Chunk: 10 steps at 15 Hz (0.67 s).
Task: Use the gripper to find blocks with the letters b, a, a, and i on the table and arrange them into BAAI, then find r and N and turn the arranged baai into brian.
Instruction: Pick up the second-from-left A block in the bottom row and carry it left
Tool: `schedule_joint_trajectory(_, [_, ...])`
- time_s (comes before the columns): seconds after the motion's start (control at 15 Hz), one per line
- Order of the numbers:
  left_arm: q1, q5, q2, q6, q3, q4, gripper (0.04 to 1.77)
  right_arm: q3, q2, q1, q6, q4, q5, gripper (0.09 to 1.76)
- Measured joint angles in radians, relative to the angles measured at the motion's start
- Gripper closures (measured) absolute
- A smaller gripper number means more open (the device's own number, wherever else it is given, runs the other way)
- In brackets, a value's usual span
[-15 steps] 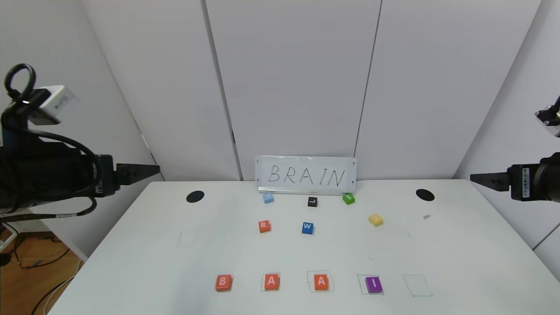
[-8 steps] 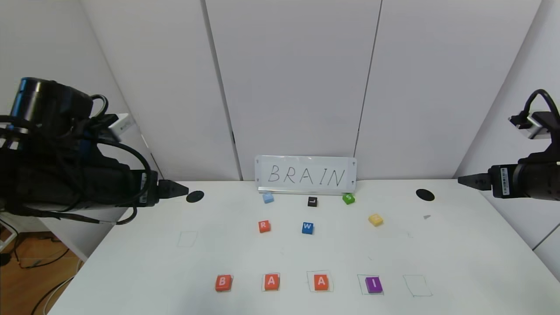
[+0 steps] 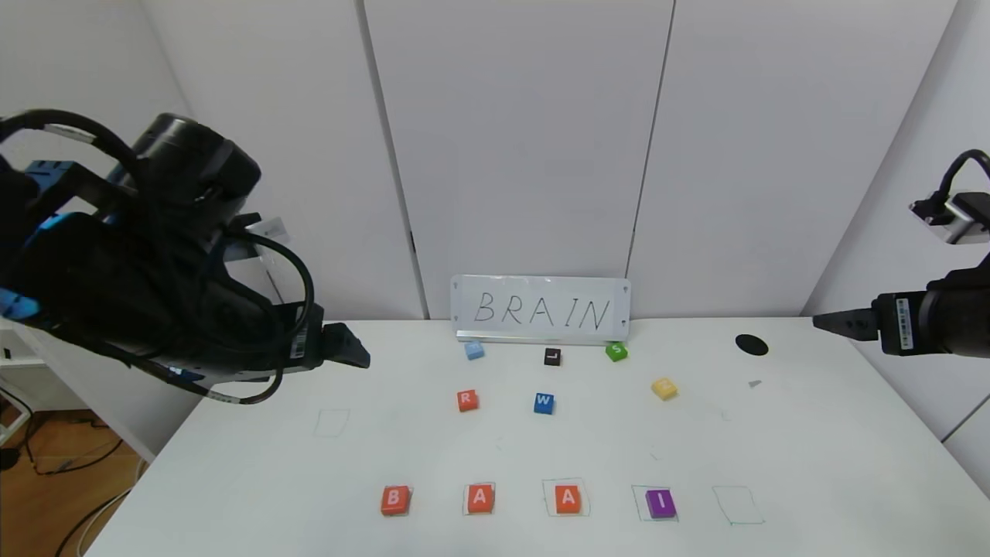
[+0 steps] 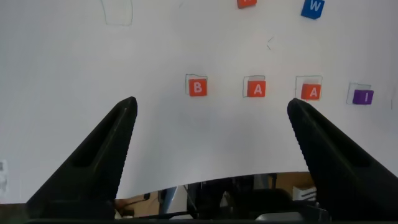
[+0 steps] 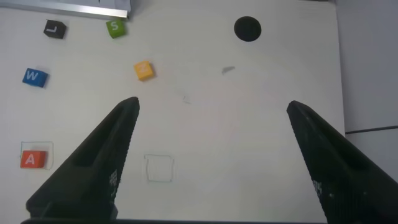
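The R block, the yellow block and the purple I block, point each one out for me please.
R block (image 3: 466,400): head view, on its orange top face at the white letter.
Yellow block (image 3: 664,387): head view, middle of its top face.
Purple I block (image 3: 660,504): head view, on the white letter.

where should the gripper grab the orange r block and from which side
Probably from straight above, fingers closing on two opposite side faces. The orange R block lies flat on the table with bare tabletop all round; the blue W block sits well apart.
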Motion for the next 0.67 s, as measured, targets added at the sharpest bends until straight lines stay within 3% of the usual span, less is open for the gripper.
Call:
schedule_joint_trajectory(0.33, [-0.094, 0.003, 0.095, -0.174, -0.016, 0.034, 0.09, 0.005, -0.035, 0.012, -0.001, 0.022, -0.001, 0.14])
schedule_joint_trajectory(0.67, [-0.169, 0.003, 0.169, -0.25, -0.008, 0.033, 0.09, 0.008, -0.053, 0.017, -0.003, 0.023, -0.001, 0.14])
